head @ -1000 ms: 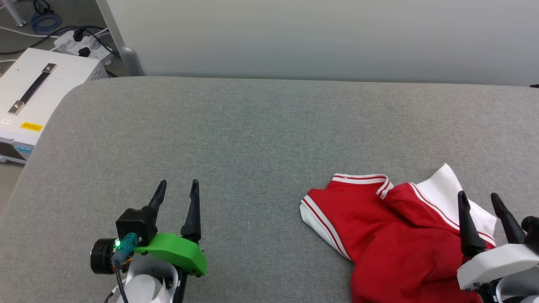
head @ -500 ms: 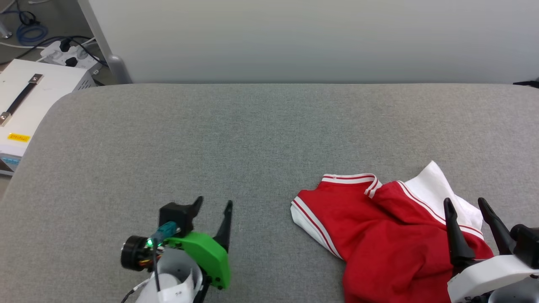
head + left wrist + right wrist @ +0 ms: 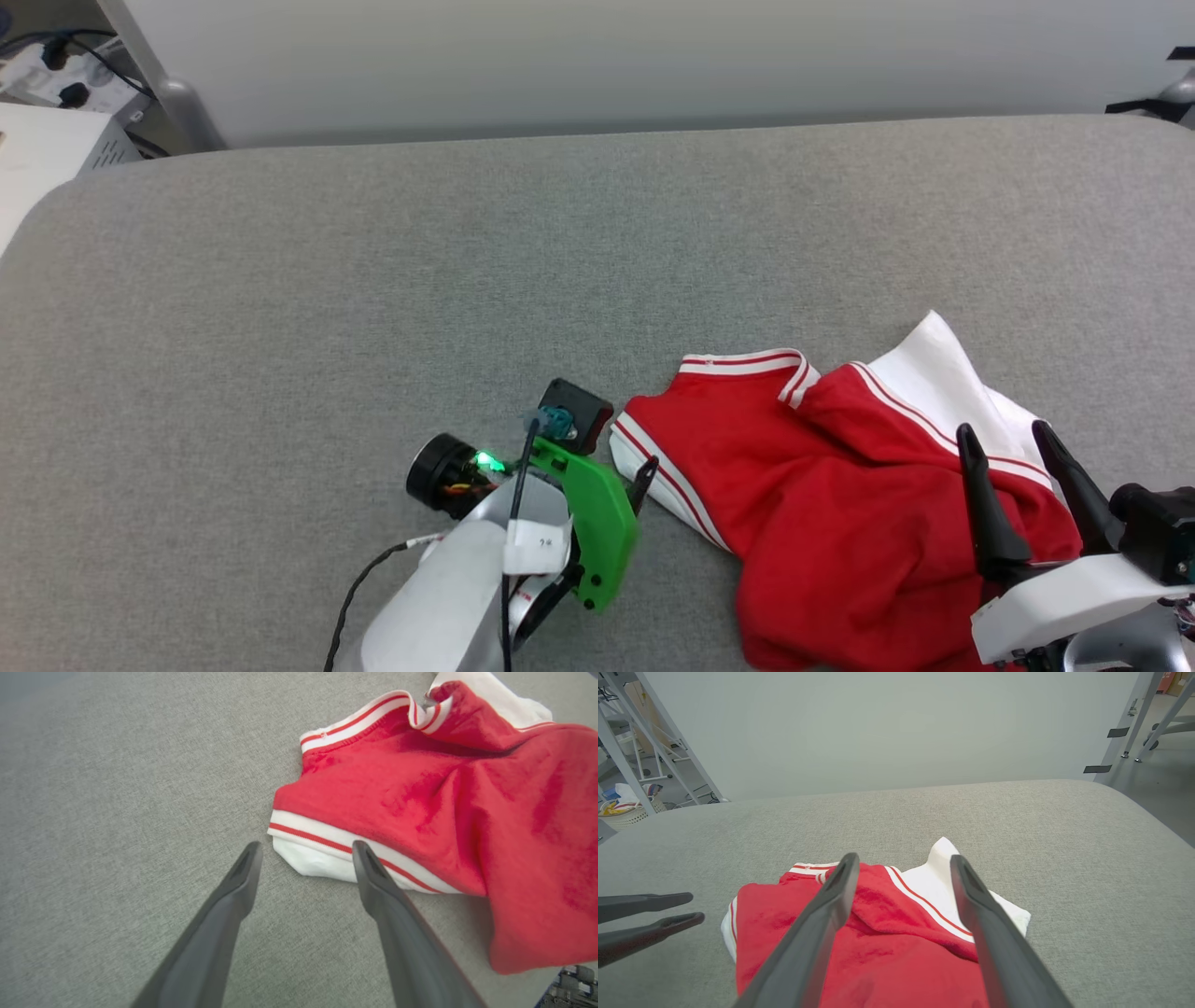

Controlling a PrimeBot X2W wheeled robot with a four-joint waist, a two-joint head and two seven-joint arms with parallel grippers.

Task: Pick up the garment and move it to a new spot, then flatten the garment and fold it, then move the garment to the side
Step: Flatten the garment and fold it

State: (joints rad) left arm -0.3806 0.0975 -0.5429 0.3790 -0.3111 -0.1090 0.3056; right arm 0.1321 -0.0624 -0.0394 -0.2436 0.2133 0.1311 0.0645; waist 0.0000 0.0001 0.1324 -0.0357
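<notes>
Left wrist view: left gripper (image 3: 307,847) is spread wide, empty, at the white striped edge of the garment (image 3: 420,793) – bunched by the tabletop's (image 3: 117,788) near-right corner. That edge should be straddled fully before closing; right gripper (image 3: 903,858), likewise spread and empty, is hung above the cloth.

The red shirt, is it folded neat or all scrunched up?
Scrunched up: the shirt lies in a rumpled heap, bunched and creased.

Grey fabric table (image 3: 373,280), pale wall (image 3: 597,56), metal frame legs (image 3: 681,737), grey floor (image 3: 1157,791)
</notes>
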